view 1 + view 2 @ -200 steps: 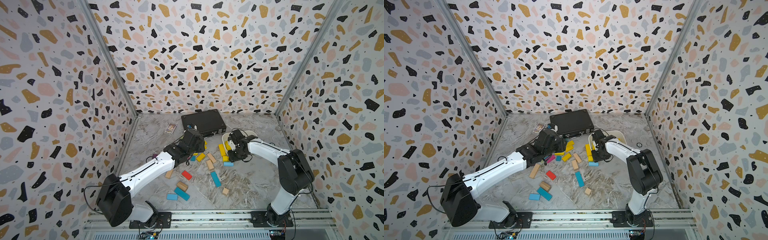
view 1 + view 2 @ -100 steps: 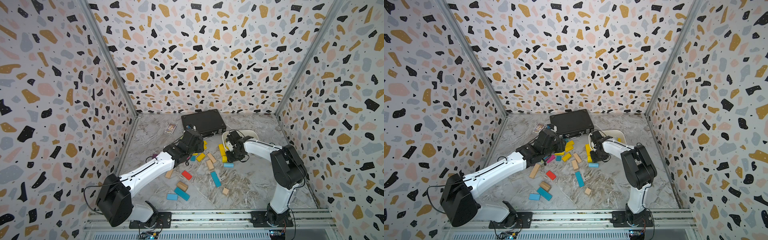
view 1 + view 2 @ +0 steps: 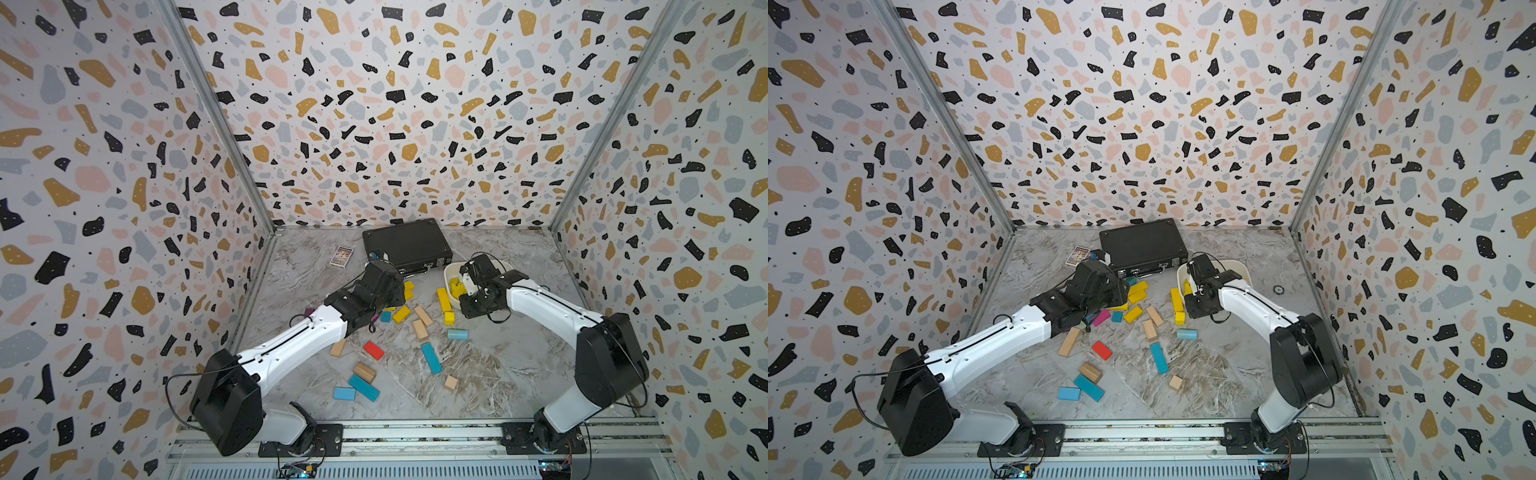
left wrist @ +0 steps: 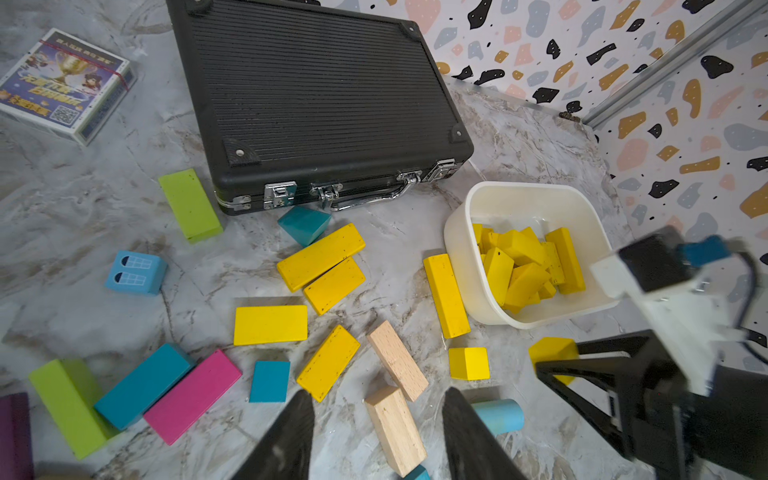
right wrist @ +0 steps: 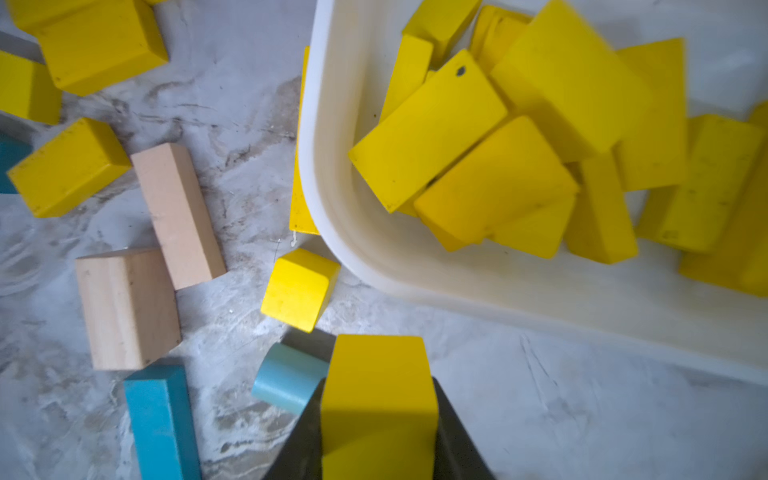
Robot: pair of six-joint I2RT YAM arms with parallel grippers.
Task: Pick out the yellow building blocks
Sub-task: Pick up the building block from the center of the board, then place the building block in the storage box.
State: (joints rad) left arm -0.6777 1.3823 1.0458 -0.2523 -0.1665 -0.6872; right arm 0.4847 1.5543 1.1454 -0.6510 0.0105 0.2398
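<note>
Most of the yellow building blocks (image 4: pixel 528 266) are already heaped in the white bin (image 4: pixel 457 257), far right on the counter (image 3: pixel 478 374). The right tool (image 5: pixel 376 399) is clenched on one more yellow block (image 5: pixel 376 365) just outside the bin's near wall, with a yellow cube (image 5: pixel 299 289) and a pale blue cylinder (image 5: pixel 286 380) close by. A long yellow bar (image 4: pixel 446 295) lies just beside the bin's left wall. More yellows sit further left, mixed in with tan blocks (image 4: pixel 397 359). The left tool (image 4: pixel 377 395) hangs over those, jaws apart, gripping nothing. A black case (image 4: pixel 316 99) sits at the far side.
</note>
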